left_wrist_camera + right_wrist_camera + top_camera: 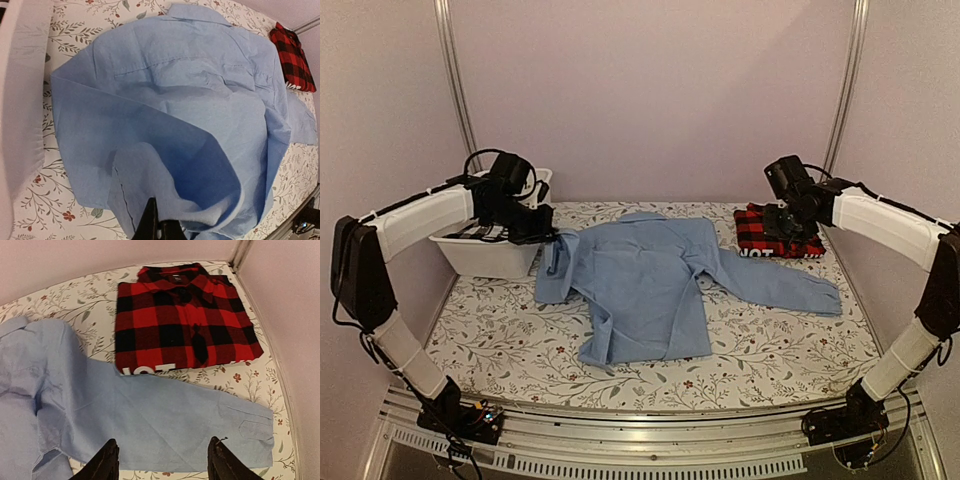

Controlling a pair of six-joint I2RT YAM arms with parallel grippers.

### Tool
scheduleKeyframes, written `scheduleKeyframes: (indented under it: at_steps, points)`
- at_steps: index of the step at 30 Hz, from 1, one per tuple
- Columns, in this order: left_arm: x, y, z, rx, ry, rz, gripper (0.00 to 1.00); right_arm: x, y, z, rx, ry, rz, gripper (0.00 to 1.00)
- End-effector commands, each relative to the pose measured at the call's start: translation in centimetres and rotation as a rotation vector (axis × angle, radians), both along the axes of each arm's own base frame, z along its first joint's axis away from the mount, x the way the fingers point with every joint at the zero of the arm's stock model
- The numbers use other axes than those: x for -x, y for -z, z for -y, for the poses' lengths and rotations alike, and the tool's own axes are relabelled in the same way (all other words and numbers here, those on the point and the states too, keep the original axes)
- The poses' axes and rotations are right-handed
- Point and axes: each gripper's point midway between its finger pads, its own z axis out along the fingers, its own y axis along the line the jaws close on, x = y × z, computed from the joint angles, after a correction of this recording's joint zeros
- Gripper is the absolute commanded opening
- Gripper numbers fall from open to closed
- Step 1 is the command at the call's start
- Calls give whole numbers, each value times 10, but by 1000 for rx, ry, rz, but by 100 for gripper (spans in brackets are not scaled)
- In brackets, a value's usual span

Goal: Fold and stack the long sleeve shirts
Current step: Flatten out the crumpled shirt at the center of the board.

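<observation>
The light blue long sleeve shirt (645,285) lies spread face down in the middle of the table, collar toward the back. Its right sleeve (175,415) stretches out to the right. My left gripper (548,232) is shut on a fold of the blue cloth (150,190) at the shirt's left side, lifted a little off the table. The red-and-black plaid shirt (185,315) sits folded at the back right corner, white lettering on its near edge. My right gripper (162,460) hangs open high above the blue sleeve, nothing between its fingers (107,462).
A white plastic bin (485,255) stands at the back left, its wall (22,100) right beside the lifted cloth. The floral tablecloth (770,350) shows around the shirts. Pink walls close the back and sides.
</observation>
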Motion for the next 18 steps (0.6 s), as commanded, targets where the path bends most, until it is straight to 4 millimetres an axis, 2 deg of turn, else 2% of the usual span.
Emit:
scheduleKeyframes:
  at_steps: [1, 4, 5, 7, 9, 14, 18]
  points:
    - [-4, 9, 38, 52, 53, 27, 0, 9, -6, -101, -146, -224, 21, 65]
    - [-7, 28, 39, 31, 34, -11, 0, 29, 1, -161, -180, -351, -4, 71]
    - [-8, 35, 37, 16, 23, -22, 0, 35, 11, -177, -171, -379, -29, 73]
    - [-10, 50, 30, -15, -4, -40, 1, 48, 25, -206, -175, -428, -66, 77]
    - [-10, 67, 28, -29, -13, -72, 1, 58, 44, -226, -184, -461, -101, 80]
    - [-15, 92, 21, -60, -45, -115, 1, 70, 81, -248, -201, -471, -172, 86]
    - [-22, 104, 12, -67, -71, -132, 1, 69, 110, -248, -176, -451, -214, 89]
